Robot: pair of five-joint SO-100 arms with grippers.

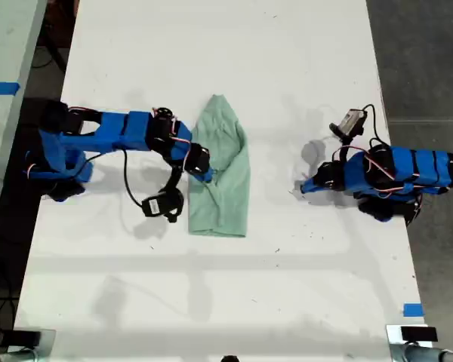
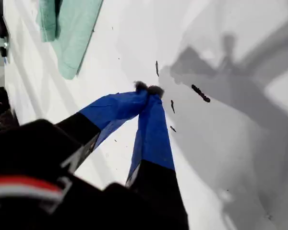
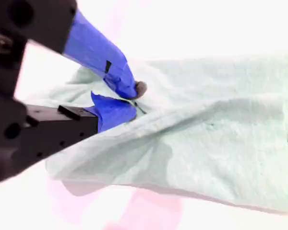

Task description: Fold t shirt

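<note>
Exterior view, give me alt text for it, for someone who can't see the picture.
A pale mint-green t shirt lies on a white table between two blue robot arms. My second gripper, reaching from the exterior view's left, rests on the cloth's edge; my first gripper, at that view's right, sits closed on bare table.

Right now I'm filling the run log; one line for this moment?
t shirt: partly folded | second gripper: pinching its cloth | first gripper: shut, empty, apart

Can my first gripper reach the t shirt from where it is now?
Probably yes: only bare table lies between my first gripper, shut, and the t shirt, but my second gripper already works there.
</note>
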